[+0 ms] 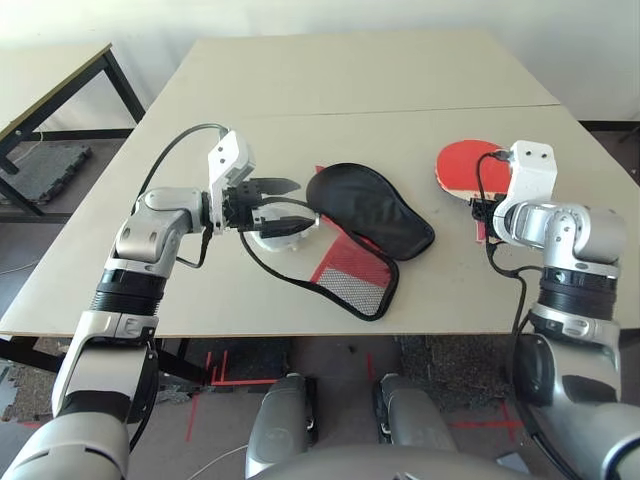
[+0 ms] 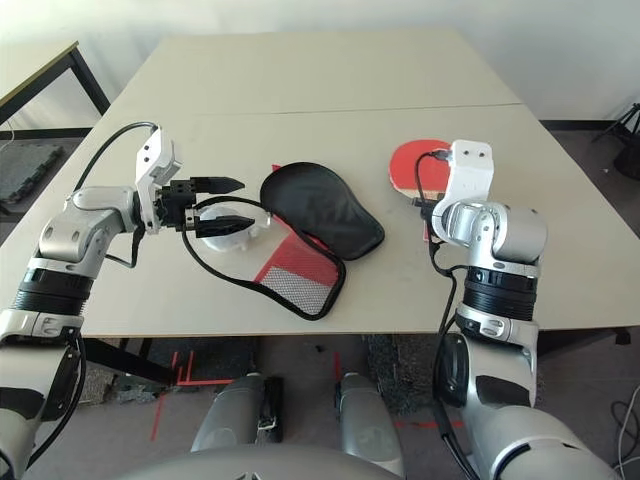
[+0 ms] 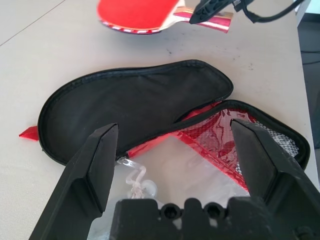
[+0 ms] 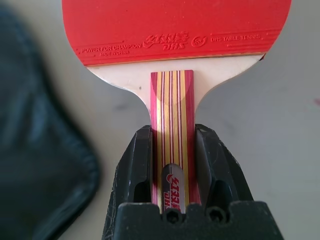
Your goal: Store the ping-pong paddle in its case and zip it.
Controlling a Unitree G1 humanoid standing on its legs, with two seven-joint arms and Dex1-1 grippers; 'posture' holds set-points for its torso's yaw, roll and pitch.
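Right tool [image 4: 172, 170] clamped on the paddle [image 1: 470, 167] handle, one finger on each side of the striped grip. Red face extends beyond the fingertips, held up off the bench [image 1: 350, 80]. "POWER FOR CHAMPION" and "DHS TABLE TENNIS" printed along the rubber edge nearest the handle.

Left tool [image 3: 172, 160] spread wide, gripping nothing, hovering above the bench. Fingers [image 3: 97, 165] point toward the case [image 1: 370, 215], tips just short of it.

Case unzipped and folded open, lying directly ahead of the left tool, between the two tools. Black lining flap sits on the far side from the left tool; red and mesh half [image 1: 352, 275] lies nearer the robot's body, beside and slightly under that tool's reach. Red tab [image 3: 29, 133] sticks out at the case's edge. White crumpled plastic item [image 1: 280, 235] directly beneath the left tool's fingers, touching the red half; cannot tell what it is.

Paddle well apart from the case, off to the side of the black flap, toward the right tool. Bare bench between the two.

Black cable [image 1: 275, 270] loops from the left wrist back to the left arm.
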